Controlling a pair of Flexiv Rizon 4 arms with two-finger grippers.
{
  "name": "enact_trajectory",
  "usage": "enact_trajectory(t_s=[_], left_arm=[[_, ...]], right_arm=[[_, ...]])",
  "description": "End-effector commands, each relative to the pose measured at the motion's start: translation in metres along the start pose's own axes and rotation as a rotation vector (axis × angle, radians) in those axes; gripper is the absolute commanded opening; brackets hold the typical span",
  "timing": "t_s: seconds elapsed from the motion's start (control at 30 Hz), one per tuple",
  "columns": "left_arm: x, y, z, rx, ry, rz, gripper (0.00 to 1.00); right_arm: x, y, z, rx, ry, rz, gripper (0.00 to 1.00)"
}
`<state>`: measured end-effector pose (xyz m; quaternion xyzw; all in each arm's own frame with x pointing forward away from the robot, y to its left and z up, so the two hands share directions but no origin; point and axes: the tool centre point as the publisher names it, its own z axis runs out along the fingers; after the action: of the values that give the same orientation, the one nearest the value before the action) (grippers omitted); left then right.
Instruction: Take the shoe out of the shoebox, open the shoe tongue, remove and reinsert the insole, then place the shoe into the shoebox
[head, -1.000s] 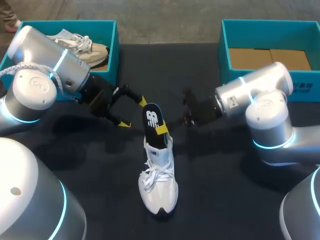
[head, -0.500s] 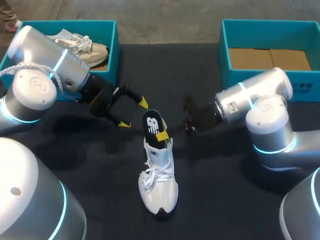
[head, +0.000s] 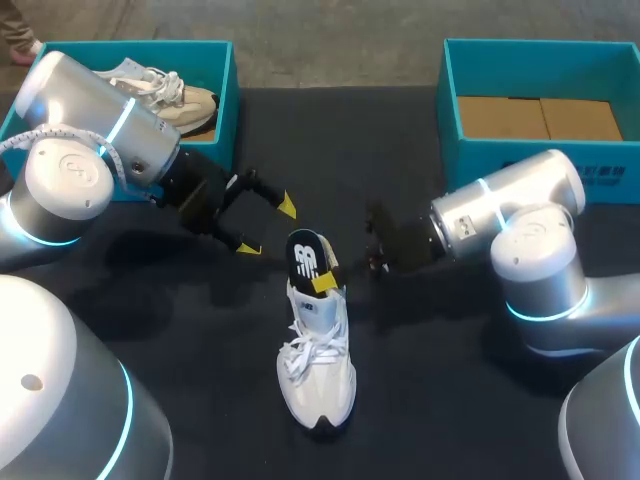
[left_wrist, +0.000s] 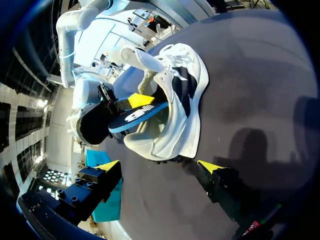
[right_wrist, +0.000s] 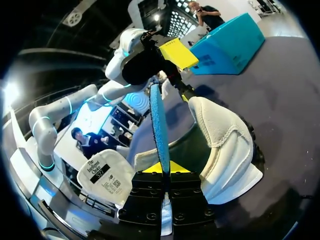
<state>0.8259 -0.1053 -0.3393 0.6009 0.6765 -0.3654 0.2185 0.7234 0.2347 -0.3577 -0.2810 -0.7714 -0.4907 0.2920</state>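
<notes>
Right tool (head: 324, 283) pinching the insole (head: 305, 257), half inside the white shoe (head: 317, 365) mid-table (head: 450, 400), left tool (head: 267, 228) spread at the shoe's 11 o'clock; nothing pins the shoe, so pushing could buckle the insole or tip the shoe.

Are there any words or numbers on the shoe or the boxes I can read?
On the insole: only a white logo, no plain words.
On the tongue label: small print, too blurred to read for sure.
On the right shoebox: dark print on its front wall, too small to read.
</notes>
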Motion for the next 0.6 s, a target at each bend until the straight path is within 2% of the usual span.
enact_trajectory(t_s=[0.03, 0.1, 0.17, 0.47, 0.6], left_arm=[[0.000, 0.000, 0.001, -0.002, 0.003, 0.000, 1.00], [0.000, 0.000, 0.001, -0.002, 0.003, 0.000, 1.00], [0.000, 0.000, 0.001, -0.002, 0.003, 0.000, 1.00], [0.000, 0.000, 0.001, -0.002, 0.003, 0.000, 1.00], [0.000, 0.000, 0.001, -0.002, 0.003, 0.000, 1.00]], right_arm=[[0.004, 0.002, 0.000, -0.009, -0.010, -0.005, 0.12], [0.004, 0.006, -0.001, -0.012, -0.013, -0.009, 0.35], [0.005, 0.011, -0.003, -0.012, -0.017, -0.016, 0.41], [0.003, 0.033, -0.007, -0.001, -0.022, -0.044, 0.39], [0.000, 0.043, -0.007, 0.006, -0.019, -0.055, 0.35]])
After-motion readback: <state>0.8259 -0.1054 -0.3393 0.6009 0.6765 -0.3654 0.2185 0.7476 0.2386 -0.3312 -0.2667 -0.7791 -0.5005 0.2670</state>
